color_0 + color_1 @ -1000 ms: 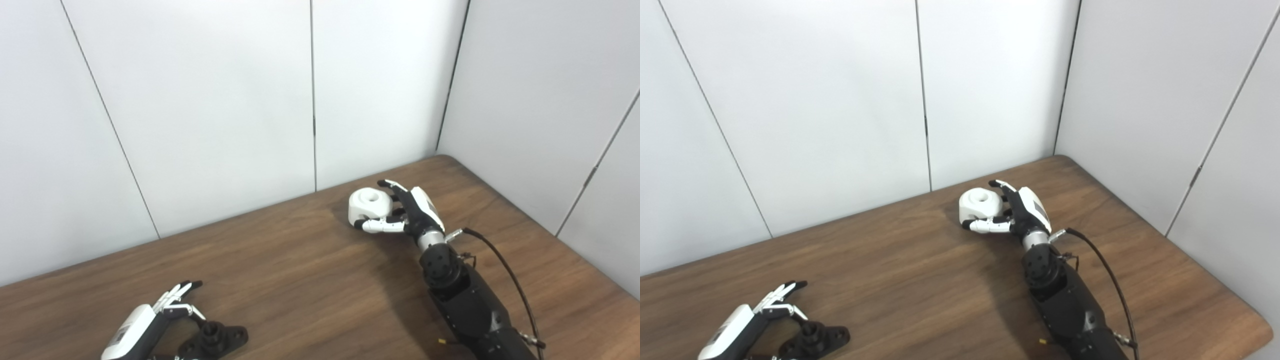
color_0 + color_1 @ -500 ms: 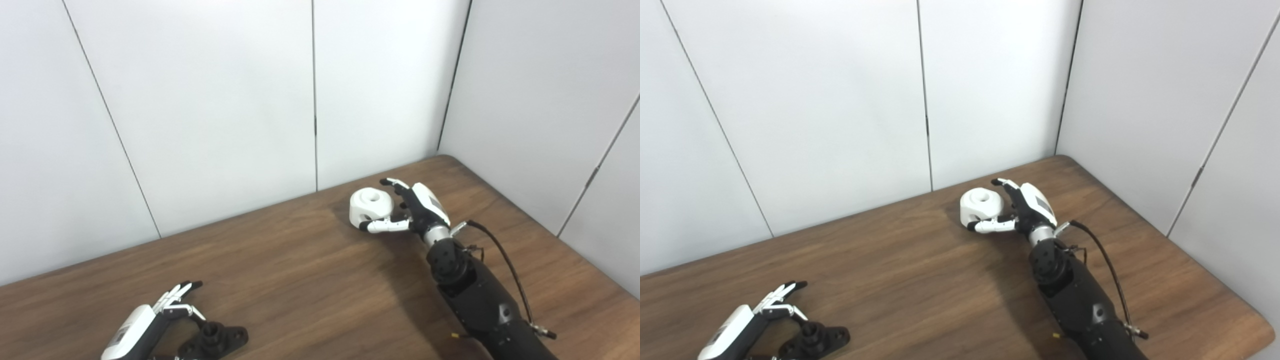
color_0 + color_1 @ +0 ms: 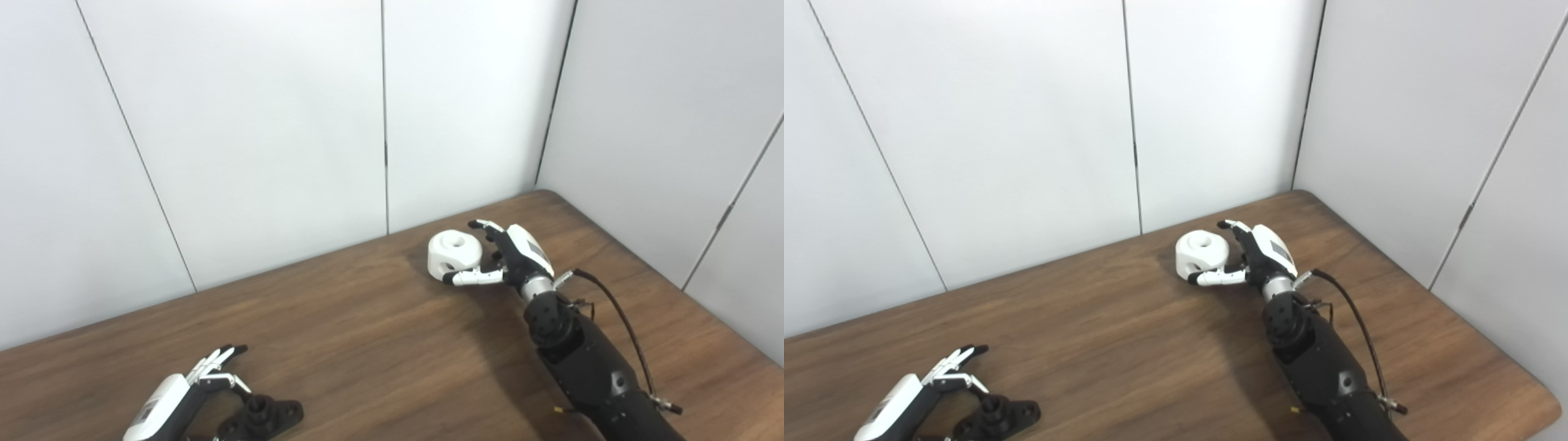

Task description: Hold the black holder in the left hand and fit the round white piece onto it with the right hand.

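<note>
R robot hand (image 3: 511, 260) cupped round white piece (image 3: 454, 254), loosely; L robot hand (image 3: 184, 398) holding black holder (image 3: 263, 416).

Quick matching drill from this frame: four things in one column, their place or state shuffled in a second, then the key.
Things
1. round white piece
2. black holder
3. left hand
4. right hand

Places or states
A. near edge of the table, lower left, flat on the wood
B. far side of the table, close to the wall corner
C. cupped against the white piece, thumb along its near side
D. fingers on the black part, holding it

Pairs: 1-B, 2-A, 3-D, 4-C
</note>
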`<action>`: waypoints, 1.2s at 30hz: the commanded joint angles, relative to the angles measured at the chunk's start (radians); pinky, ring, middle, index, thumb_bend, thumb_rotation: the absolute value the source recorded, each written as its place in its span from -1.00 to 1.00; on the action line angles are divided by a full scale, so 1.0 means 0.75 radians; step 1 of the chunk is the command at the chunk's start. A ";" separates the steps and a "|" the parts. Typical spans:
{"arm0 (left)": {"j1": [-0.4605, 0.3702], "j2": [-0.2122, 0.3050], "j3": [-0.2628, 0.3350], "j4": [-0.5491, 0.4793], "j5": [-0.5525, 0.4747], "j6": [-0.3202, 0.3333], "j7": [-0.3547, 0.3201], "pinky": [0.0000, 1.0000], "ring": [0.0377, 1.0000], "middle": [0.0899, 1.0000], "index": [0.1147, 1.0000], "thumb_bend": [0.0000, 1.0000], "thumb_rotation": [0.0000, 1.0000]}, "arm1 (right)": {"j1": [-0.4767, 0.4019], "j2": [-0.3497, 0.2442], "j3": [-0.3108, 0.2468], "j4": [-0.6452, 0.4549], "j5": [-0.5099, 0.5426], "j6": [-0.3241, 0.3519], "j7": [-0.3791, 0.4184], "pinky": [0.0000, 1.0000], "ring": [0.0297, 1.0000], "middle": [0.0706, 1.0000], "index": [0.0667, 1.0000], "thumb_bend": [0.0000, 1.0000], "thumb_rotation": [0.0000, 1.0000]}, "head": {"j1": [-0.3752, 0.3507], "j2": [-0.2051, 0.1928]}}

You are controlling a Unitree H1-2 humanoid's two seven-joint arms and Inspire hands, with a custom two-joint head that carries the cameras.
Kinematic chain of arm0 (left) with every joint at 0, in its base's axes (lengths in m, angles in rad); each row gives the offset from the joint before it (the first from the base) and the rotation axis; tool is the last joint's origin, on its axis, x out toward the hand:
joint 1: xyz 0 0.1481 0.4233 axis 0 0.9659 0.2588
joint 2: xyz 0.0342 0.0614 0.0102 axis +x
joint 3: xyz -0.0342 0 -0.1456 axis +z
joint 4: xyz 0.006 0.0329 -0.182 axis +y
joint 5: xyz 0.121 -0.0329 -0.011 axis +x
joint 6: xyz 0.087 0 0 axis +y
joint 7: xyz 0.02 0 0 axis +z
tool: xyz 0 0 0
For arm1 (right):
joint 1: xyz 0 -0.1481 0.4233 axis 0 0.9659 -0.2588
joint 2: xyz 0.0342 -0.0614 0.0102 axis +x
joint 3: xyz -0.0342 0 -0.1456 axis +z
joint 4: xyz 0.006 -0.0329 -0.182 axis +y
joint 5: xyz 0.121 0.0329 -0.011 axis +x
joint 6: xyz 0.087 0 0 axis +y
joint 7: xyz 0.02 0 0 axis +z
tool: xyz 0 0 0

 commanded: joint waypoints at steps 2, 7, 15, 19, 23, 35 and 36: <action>0.157 0.041 -0.038 0.080 0.029 0.024 -0.040 1.00 1.00 0.90 -0.17 0.05 -0.89 | -0.059 -0.012 -0.005 -0.022 -0.011 -0.021 -0.024 0.48 0.77 0.87 0.71 0.90 -0.20 | -0.003 0.002; 0.159 0.038 -0.035 0.082 0.026 0.024 -0.046 1.00 1.00 0.91 -0.17 0.05 -0.89 | -0.063 0.004 0.002 -0.008 -0.022 -0.026 -0.046 0.43 0.74 0.85 0.67 0.87 -0.21 | 0.001 0.000; 0.164 0.039 -0.035 0.071 0.023 0.024 -0.037 1.00 1.00 0.90 -0.17 0.05 -0.89 | -0.077 0.039 0.000 0.020 -0.027 -0.039 -0.091 0.44 0.71 0.81 0.57 0.78 -0.32 | 0.003 0.002; 0.165 0.043 -0.038 0.069 0.019 0.024 -0.035 1.00 1.00 0.90 -0.17 0.05 -0.89 | -0.081 0.045 -0.002 0.040 -0.019 -0.073 -0.113 0.43 0.69 0.78 0.49 0.76 -0.39 | 0.004 0.003; 0.169 0.048 -0.041 0.065 0.027 0.024 -0.026 1.00 1.00 0.90 -0.17 0.05 -0.89 | -0.085 0.055 -0.009 0.056 -0.009 -0.093 -0.132 0.44 0.68 0.76 0.41 0.72 -0.45 | 0.006 0.005; 0.187 0.056 -0.035 0.053 0.008 0.024 -0.032 1.00 1.00 0.89 -0.17 0.05 -0.89 | -0.092 0.078 -0.018 0.118 0.002 -0.151 -0.213 0.36 0.59 0.67 0.23 0.63 -0.56 | 0.012 0.015; 0.187 0.057 -0.036 0.052 0.010 0.024 -0.032 1.00 1.00 0.89 -0.17 0.05 -0.89 | -0.095 0.083 -0.020 0.130 0.002 -0.163 -0.230 0.35 0.59 0.66 0.22 0.63 -0.56 | 0.011 0.016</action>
